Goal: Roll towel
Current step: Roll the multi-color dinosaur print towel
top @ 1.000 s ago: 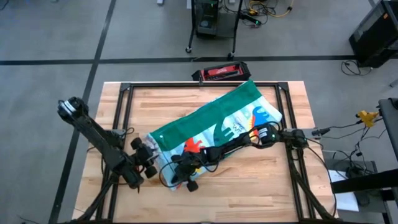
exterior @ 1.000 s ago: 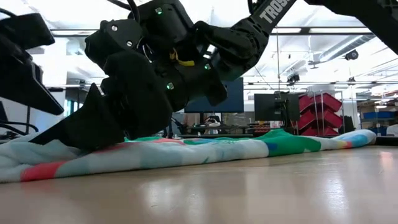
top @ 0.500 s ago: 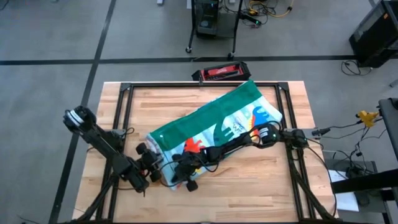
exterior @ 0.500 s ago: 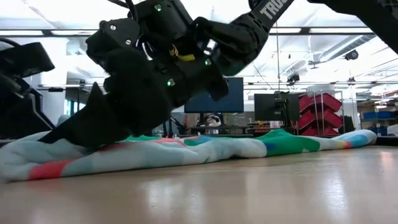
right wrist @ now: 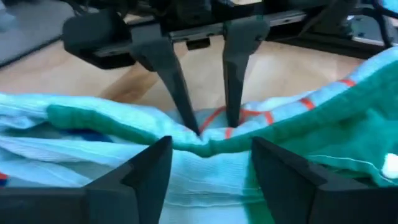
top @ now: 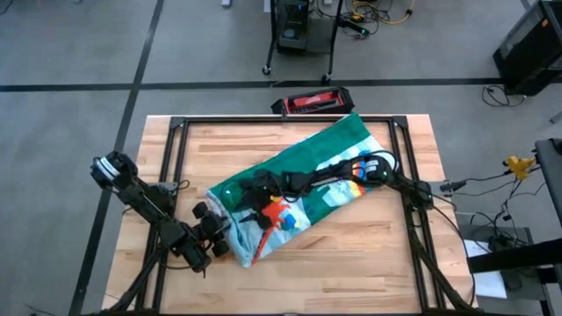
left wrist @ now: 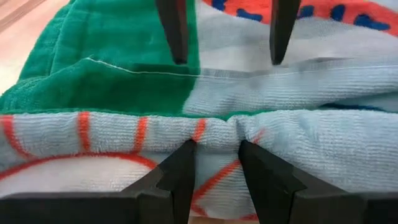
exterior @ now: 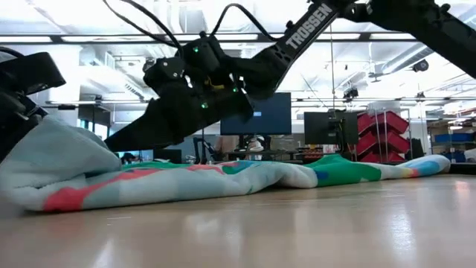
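Note:
The towel (top: 307, 175) lies slantwise on the table, running from near left to far right. Its striped dinosaur face and its green border both show. Its near-left end (exterior: 59, 160) bulges up off the wood. My left gripper (top: 221, 239) is shut on that end. My right gripper (top: 253, 200) hovers open just above the towel, a little farther in along it, facing the left gripper; in its wrist view its fingers (right wrist: 149, 171) stand wide apart with only cloth beneath. My left gripper pinches a raised ridge of cloth (left wrist: 214, 132) at the towel's near-left end between its two fingers. They come in low from the table's left, slanting down. The ridge is bunched, several layers thick. That end sits lifted, and the rest of the towel lies slack on the table.
A black and red box (top: 312, 103) lies at the table's far edge. Black frame rails (top: 176, 158) run along the left and right sides. Bare wood (top: 351, 263) shows near and right of the towel.
My right gripper has opened and let go of the towel's near end. It has risen and drawn back toward the far edge, over the towel. My left gripper has edged right. The towel's near-left end now stands higher and more bunched.

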